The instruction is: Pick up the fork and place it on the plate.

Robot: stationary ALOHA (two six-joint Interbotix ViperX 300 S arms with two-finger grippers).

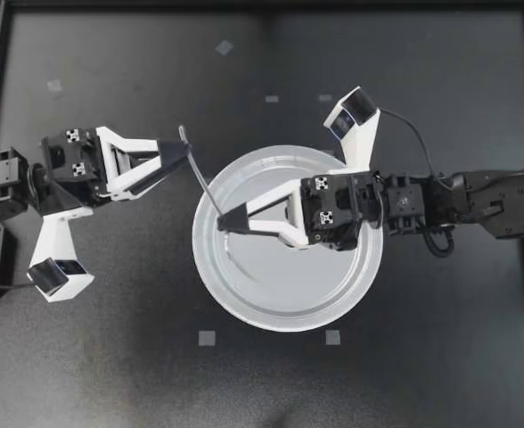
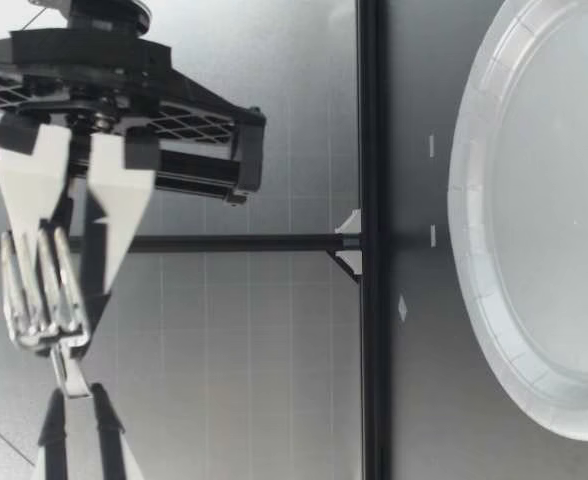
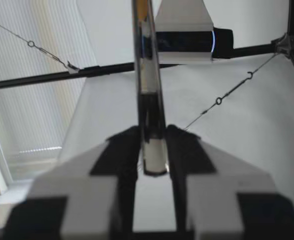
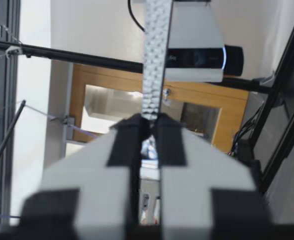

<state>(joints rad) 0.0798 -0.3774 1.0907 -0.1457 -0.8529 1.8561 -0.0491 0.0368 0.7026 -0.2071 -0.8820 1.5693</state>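
Silver fork (image 1: pixel 201 183) hangs in the air, gripped at once by both pincers. My left pincer (image 1: pixel 185 150) is closed on one end, just outside the white plate (image 1: pixel 244 308); my right pincer (image 1: pixel 224 221) is clamped on the other end, above the inside of the plate. In the left wrist view the shiny shaft (image 3: pixel 148 100) runs straight ahead from between the dark fingertips (image 3: pixel 122 150). From the low camera the tines (image 2: pixel 39 290) sit well above the dark bench (image 1: pixel 110 339).
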